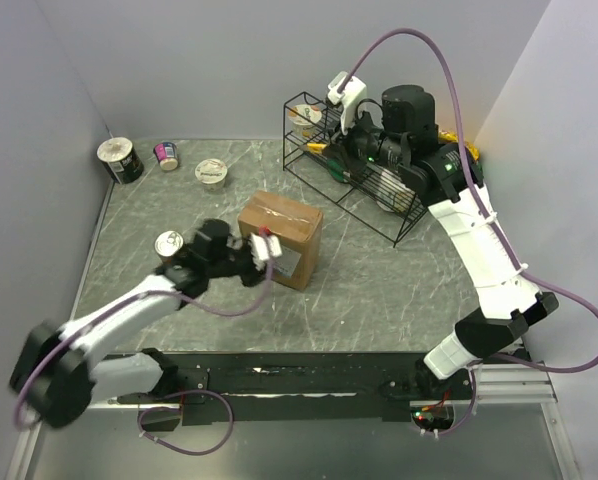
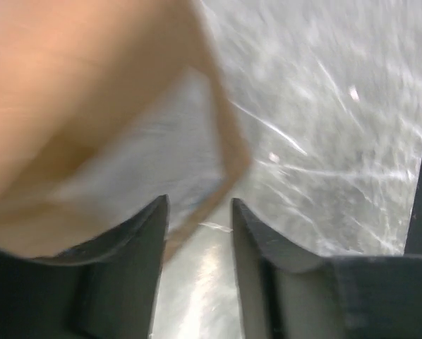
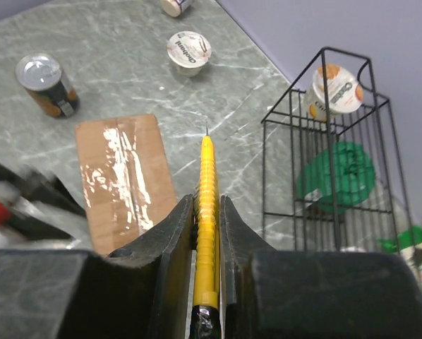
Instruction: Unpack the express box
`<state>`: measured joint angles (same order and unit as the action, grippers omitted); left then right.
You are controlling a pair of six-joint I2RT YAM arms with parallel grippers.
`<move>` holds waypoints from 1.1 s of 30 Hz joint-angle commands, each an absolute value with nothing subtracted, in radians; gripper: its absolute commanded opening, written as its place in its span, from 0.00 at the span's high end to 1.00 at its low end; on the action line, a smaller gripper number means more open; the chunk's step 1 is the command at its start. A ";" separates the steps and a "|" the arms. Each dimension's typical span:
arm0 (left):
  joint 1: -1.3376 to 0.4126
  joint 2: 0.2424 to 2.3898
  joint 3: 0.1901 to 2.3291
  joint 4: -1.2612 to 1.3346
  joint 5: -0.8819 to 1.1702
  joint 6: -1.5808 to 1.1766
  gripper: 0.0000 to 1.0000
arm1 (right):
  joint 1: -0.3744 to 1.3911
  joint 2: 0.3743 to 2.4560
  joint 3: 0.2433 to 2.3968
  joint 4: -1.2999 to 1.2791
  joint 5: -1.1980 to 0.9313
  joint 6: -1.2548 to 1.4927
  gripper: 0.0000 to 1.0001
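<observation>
The express box (image 1: 279, 235), a brown carton with clear tape along its top, stands mid-table. It also shows in the right wrist view (image 3: 126, 180). My left gripper (image 1: 264, 248) is low at the box's left front side. Its jaws stand apart, with a thin cardboard edge of the box (image 2: 221, 183) reaching between the fingers, nearer the left one. My right gripper (image 1: 341, 140) is raised beside the wire rack, above and behind the box. It is shut on a yellow ribbed pen-like tool (image 3: 207, 212) whose fine metal tip points toward the table past the box.
A black wire rack (image 1: 379, 215) at the back right holds a yogurt cup (image 3: 334, 88) and a green item (image 3: 338, 173). A can (image 1: 169, 243) stands just left of my left gripper. At the back left are a tin (image 1: 121, 158), a small purple cup (image 1: 166, 155) and a yogurt cup (image 1: 211, 171).
</observation>
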<state>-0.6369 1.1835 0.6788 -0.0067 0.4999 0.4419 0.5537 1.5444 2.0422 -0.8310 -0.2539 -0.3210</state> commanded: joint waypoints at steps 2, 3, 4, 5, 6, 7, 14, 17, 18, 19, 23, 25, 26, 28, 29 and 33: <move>-0.577 0.870 0.814 -0.230 0.430 0.339 0.40 | 0.540 1.558 2.172 -0.871 -0.397 -0.520 1.00; -0.562 0.850 0.830 -0.235 0.399 0.286 0.33 | 0.540 1.571 2.195 -0.885 -0.412 -0.518 1.00; -0.543 0.836 0.863 -0.235 0.361 0.253 0.30 | 0.541 1.592 2.229 -0.899 -0.429 -0.518 1.00; -0.511 0.827 0.880 -0.236 0.292 0.218 0.25 | 0.541 1.600 2.238 -0.905 -0.452 -0.503 1.00; -0.500 0.831 0.897 -0.244 0.249 0.151 0.24 | 0.543 1.608 2.244 -0.902 -0.456 -0.488 1.00; -0.491 0.841 0.926 -0.251 0.218 0.123 0.24 | 0.548 1.623 2.261 -0.899 -0.459 -0.474 1.00; -0.205 0.994 0.966 -0.193 0.339 -0.222 0.24 | 0.554 1.741 2.419 -0.968 -0.432 -0.302 1.00; -0.044 1.107 1.041 -0.167 0.492 -0.383 0.26 | 0.563 1.714 2.337 -0.939 -0.457 -0.298 1.00; -0.013 1.133 1.057 -0.152 0.555 -0.412 0.26 | 0.571 1.710 2.323 -0.928 -0.433 -0.302 1.00; -0.002 1.161 1.071 -0.118 0.668 -0.438 0.27 | 0.583 1.736 2.351 -0.954 -0.413 -0.308 1.00; 0.048 1.224 1.013 0.053 0.799 -0.537 0.28 | 0.600 1.865 2.522 -1.098 -0.380 -0.217 1.00; 0.046 1.224 0.948 0.133 0.802 -0.575 0.27 | 0.606 1.894 2.549 -1.115 -0.394 -0.181 1.00; 0.046 1.226 0.939 0.155 0.793 -0.598 0.26 | 0.617 1.885 2.522 -1.100 -0.387 -0.172 1.00; 0.038 1.238 0.937 0.150 0.813 -0.597 0.25 | 0.644 1.882 2.470 -1.089 -0.396 -0.163 1.00; 0.032 1.241 0.940 0.137 0.833 -0.578 0.25 | 0.650 1.896 2.477 -1.119 -0.393 -0.160 1.00; 0.008 1.252 0.916 0.141 0.867 -0.520 0.23 | 0.655 1.945 2.485 -1.120 -0.387 -0.126 1.00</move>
<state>0.0288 1.2476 0.9348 0.0608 0.7757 -0.5346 0.6399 1.9167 2.4634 -1.1007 -0.3931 -0.1848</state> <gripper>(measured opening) 0.764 0.229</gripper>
